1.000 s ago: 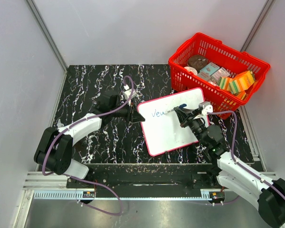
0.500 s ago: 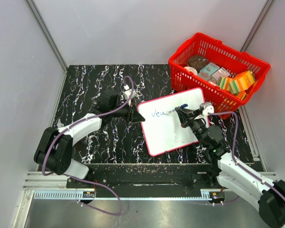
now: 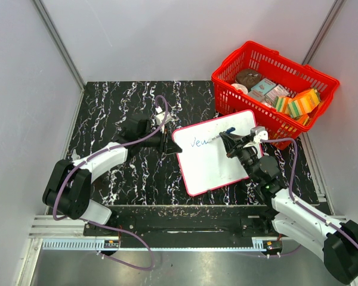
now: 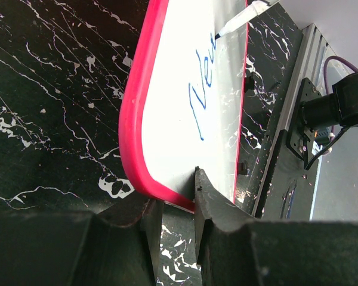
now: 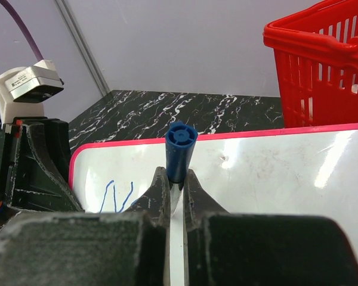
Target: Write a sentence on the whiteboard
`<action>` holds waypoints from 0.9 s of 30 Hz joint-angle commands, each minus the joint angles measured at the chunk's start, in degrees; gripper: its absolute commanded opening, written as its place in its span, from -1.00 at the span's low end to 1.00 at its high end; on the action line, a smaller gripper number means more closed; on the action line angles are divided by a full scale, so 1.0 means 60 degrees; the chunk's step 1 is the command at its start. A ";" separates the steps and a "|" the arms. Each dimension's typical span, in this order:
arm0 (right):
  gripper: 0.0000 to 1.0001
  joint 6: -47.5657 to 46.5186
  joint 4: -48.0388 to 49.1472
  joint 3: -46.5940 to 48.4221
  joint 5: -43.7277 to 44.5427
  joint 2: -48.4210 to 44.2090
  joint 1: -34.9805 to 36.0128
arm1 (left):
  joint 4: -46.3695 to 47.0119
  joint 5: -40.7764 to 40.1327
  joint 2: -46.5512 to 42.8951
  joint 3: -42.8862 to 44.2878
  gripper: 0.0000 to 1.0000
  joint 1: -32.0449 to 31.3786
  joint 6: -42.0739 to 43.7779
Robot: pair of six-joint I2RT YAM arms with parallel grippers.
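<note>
At the centre of the black marbled table [image 3: 119, 107], between the two arms: whiteboard [image 3: 215, 170], flat, white, rectangular, with thin red rim and rounded corners. Lies askew to the table edges, far right corner just beside the red basket [image 3: 250, 44] filled with assorted packages. Bears the sentence [image 3: 198, 142] near the left edge, in the upper part: only a few thin blue cursive letters, with the rest of the white surface blank. Left gripper [image 3: 169, 143]: jaws narrowly parted and clamped on the board's left rim. From the left wrist view, one finger on the white face, the other at the underside of the red edge. Right gripper [image 3: 228, 140]: fully closed on a marker [image 3: 219, 137], fingers pinching the barrel just below its blue end cap. Holds the marker slanted over the board, tip pointing down at the end of the written letters. On the surface or just above it: cannot tell which. Sits over the board's upper right part, near the basket, well apart from the left gripper across the board.
</note>
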 commanded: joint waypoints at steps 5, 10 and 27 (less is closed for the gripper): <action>-1.00 -0.0231 0.0366 0.0342 0.0373 0.0032 -0.0032 | -0.0995 -0.1269 0.0156 -0.0337 -1.00 -0.0373 0.2088; -1.00 -0.0202 0.0527 0.0342 0.0358 0.0135 -0.0032 | -0.1009 -0.1269 0.0156 -0.0337 -1.00 -0.0387 0.2088; -1.00 -0.0231 0.0762 0.0284 0.0358 -0.0011 -0.0032 | -0.1024 -0.1269 0.0156 -0.0293 -1.00 -0.0387 0.2102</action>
